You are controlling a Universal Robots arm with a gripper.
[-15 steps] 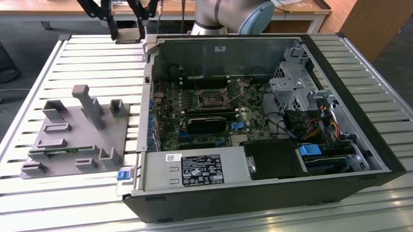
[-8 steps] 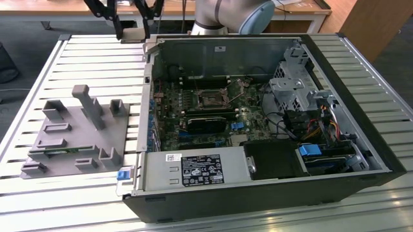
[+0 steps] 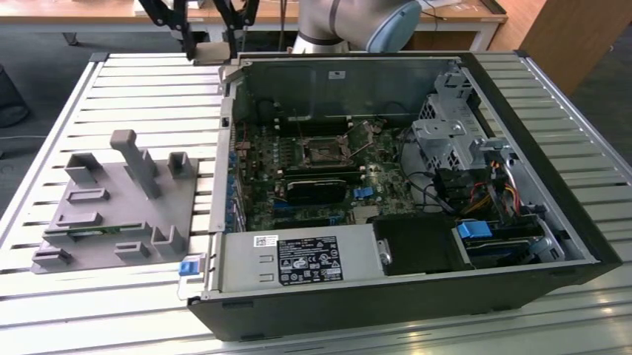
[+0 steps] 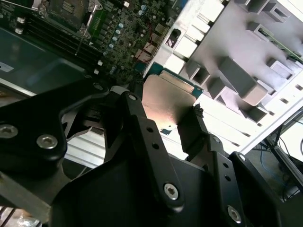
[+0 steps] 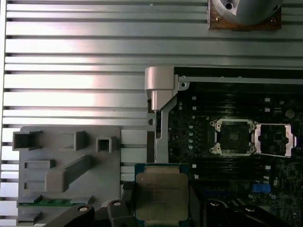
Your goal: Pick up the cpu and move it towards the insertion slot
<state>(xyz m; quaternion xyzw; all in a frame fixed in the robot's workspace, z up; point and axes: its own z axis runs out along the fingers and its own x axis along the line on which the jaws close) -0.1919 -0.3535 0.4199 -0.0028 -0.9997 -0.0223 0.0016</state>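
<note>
Gripper (image 4: 177, 124) clamped on the cpu (image 5: 161, 194), black fingers (image 4: 194, 125) pressing opposite edges, chip lifted clear of the slatted table (image 5: 75, 56). In the first wrist view the cpu hangs between the grey plastic fixture (image 5: 66, 161) and the open computer case (image 3: 513, 96); the insertion slot (image 5: 233, 137) lies apart on the motherboard (image 3: 296, 170).
</note>
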